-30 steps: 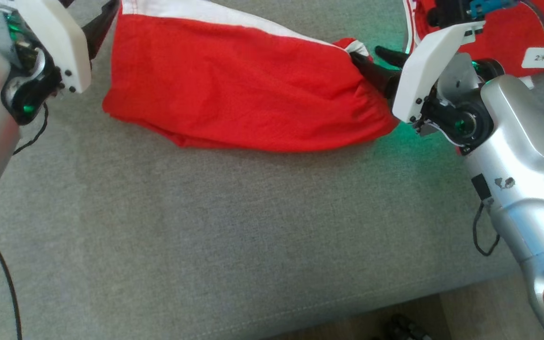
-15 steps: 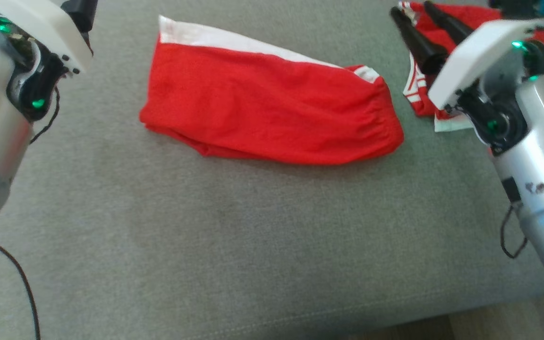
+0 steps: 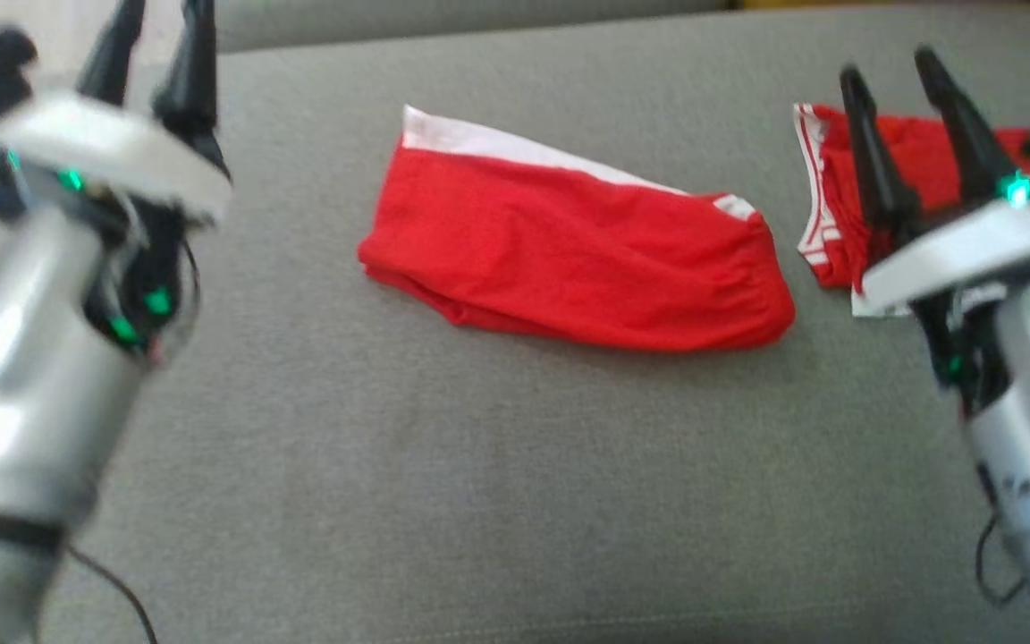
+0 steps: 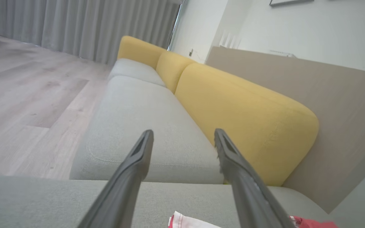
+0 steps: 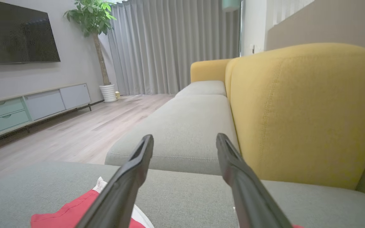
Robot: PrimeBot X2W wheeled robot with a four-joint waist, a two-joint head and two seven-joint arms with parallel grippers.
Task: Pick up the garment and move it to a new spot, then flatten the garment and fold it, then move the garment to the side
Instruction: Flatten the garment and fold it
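The garment (image 3: pixel 922 156), red with white-and-red striped trim, lies bunched on the grey sofa seat (image 3: pixel 479 465) at the right of the head view. My right gripper (image 3: pixel 886 63) is raised in front of it, open and empty, and its two dark fingers hide part of the cloth. Far to the left my left gripper (image 3: pixel 166 11) is also open and holds nothing. In the left wrist view my left gripper (image 4: pixel 184 131) stands spread over the seat. In the right wrist view my right gripper (image 5: pixel 185 135) is likewise spread.
Red shorts (image 3: pixel 569 259) with a broad white band lie folded mid-seat, apart from both grippers. Yellow back cushions (image 4: pixel 242 107) line the sofa's rear. Red-and-white cloth (image 5: pixel 68 209) shows at the right wrist view's bottom edge. Wooden floor (image 5: pixel 84 129) lies beyond the front edge.
My right gripper has let go of the shorts' end and opened wide. Both arms have pulled away from the shorts and risen. The head camera has tilted, shifting the whole picture.
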